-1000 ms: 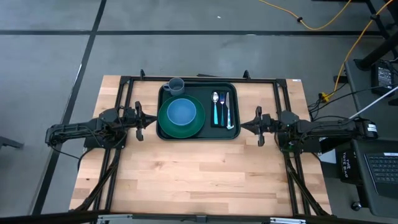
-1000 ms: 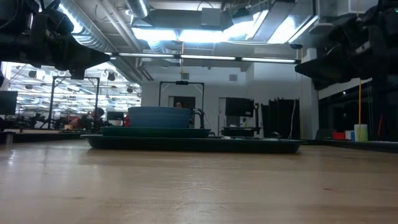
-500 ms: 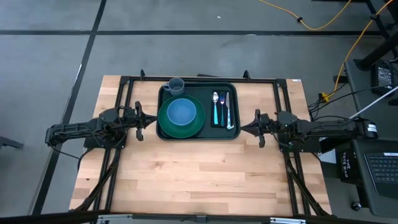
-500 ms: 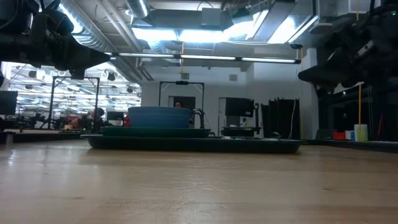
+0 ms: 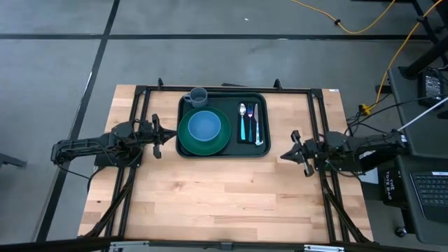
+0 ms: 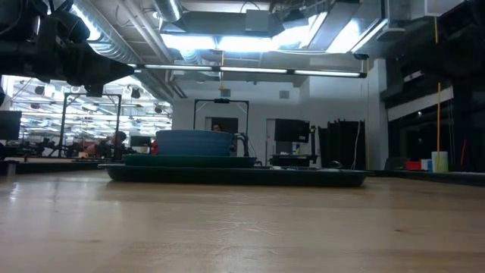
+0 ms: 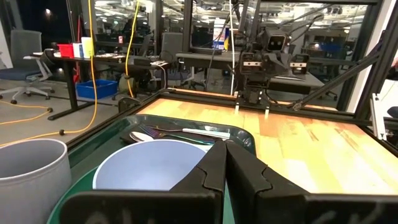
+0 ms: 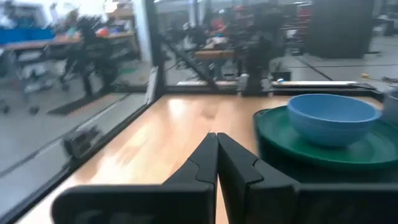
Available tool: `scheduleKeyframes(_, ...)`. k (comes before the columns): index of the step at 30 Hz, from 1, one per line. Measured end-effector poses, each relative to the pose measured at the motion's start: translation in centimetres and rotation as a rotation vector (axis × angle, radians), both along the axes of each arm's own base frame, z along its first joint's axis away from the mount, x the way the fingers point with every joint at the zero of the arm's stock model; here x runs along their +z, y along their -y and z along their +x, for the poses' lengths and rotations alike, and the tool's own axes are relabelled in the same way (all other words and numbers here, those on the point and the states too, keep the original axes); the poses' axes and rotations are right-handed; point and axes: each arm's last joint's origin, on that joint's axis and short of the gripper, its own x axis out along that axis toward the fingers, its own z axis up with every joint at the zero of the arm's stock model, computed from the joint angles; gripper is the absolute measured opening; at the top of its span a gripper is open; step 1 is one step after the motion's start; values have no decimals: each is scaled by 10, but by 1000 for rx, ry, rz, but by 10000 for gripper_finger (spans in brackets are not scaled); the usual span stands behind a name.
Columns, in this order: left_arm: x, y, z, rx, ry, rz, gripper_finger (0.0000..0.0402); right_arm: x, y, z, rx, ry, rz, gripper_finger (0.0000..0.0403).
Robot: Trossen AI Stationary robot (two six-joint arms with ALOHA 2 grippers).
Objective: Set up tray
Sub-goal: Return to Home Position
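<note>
**Tray sits full, both jaws shut**

The wooden bench [image 5: 224,196] holds one big tray [image 5: 222,100]. The tray is dark green-black, shaped like a box lid with round corners and a raised rim. It lies flat at the 12 o'clock side of the bench, in the middle.

The left arm [image 5: 91,147] rests at 9 o'clock of the tray. The left jaws are closed and hold nothing, just beside the tray's rim. The right arm [image 5: 357,150] is at about 4 o'clock of the tray. The right jaws are closed and hold nothing too, a bit away from the tray.

On the tray, a round green plate [image 5: 185,140] fills the 9 o'clock half. A blue bowl [image 5: 204,126] sits on the plate. A grey cup [image 5: 197,96] stands at 11 o'clock. A black napkin [image 5: 246,138] lies at 3 o'clock. On it lie a spoon [image 5: 242,112], a fork [image 5: 250,120] and a knife [image 5: 257,122], side by side.
</note>
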Motion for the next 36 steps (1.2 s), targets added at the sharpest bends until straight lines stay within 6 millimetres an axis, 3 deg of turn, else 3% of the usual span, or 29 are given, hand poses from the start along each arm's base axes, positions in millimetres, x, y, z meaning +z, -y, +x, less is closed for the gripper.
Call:
scheduleKeyframes(7,0,0,0,0,0,0,3,1,-6,-10,42,40,-14,13)
scheduleKeyframes(36,1,0,0,0,6,1,3,0,-10,-11,86,33,-34,13)
